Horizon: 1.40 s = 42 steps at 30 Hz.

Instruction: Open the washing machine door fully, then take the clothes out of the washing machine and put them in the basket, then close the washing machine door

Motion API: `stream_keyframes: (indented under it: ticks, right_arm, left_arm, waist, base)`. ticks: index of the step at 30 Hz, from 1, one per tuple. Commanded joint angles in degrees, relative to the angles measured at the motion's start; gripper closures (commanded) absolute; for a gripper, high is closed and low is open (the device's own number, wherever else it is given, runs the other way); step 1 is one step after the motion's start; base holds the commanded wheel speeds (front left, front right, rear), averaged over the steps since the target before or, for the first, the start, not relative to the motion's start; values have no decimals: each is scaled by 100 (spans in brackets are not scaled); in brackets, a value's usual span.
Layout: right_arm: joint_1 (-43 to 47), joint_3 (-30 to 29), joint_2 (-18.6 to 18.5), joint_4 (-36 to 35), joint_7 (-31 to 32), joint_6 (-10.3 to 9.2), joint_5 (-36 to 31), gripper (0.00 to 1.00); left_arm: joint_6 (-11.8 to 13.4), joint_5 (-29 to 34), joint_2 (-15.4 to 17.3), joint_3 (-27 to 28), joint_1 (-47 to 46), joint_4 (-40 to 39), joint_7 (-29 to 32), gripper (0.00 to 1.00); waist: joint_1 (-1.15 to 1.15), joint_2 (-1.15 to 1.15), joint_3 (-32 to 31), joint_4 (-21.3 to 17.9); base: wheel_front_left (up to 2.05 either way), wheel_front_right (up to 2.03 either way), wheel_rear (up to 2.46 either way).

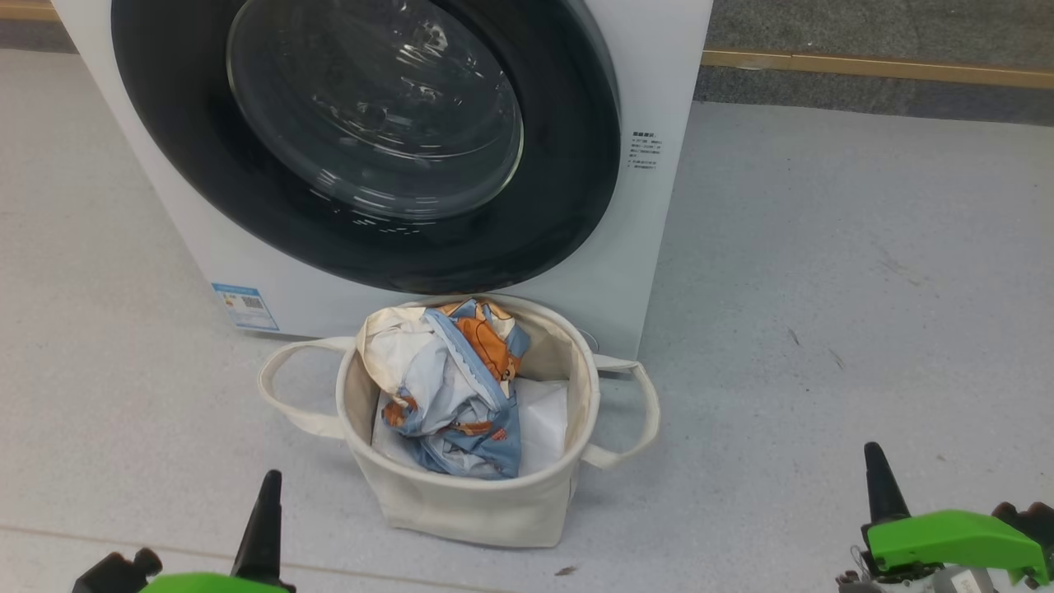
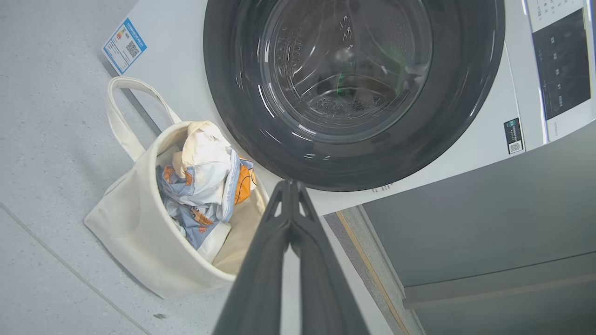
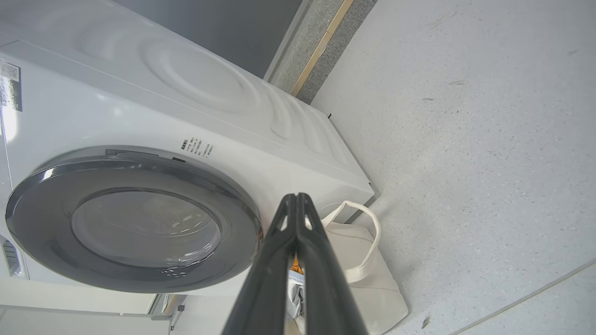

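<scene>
Standing upright, mouth up: basket [image 1: 461, 511] | clothes [image 1: 461, 387] inside | door [image 1: 568, 165] closed | left tool [image 2: 291, 185], right tool [image 3: 296, 197] clenched empty

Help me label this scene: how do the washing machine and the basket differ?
The washing machine is a rigid white box; the basket is a soft cream canvas tub. The machine is far larger than the basket. The machine's door is shut; the basket stands open-topped, holding the clothes. Both stand on the grey floor.

In the head view your left gripper [image 1: 269, 486] stood at the lower left and your right gripper [image 1: 874, 457] at the lower right, each with its two fingers pressed together, pointing up.
</scene>
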Motion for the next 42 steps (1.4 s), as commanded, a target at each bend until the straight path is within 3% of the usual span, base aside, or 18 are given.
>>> stream_keyframes:
  ticks: [1, 42]
  right_arm:
    - [-266, 38, -109, -160, 44, 0, 148, 100]
    - [-382, -211, -108, -95, 735, 0, 2649, 100]
  left_arm:
    - [-25, -136, 11, 181, -279, -167, 32, 100]
    - [-38, -2537, -143, 694, -458, -106, 701, 100]
  waist:
    - [0, 0, 0, -1]
    - [0, 0, -13, -34]
  base:
    - [0, 0, 0]
    - [0, 0, 0]
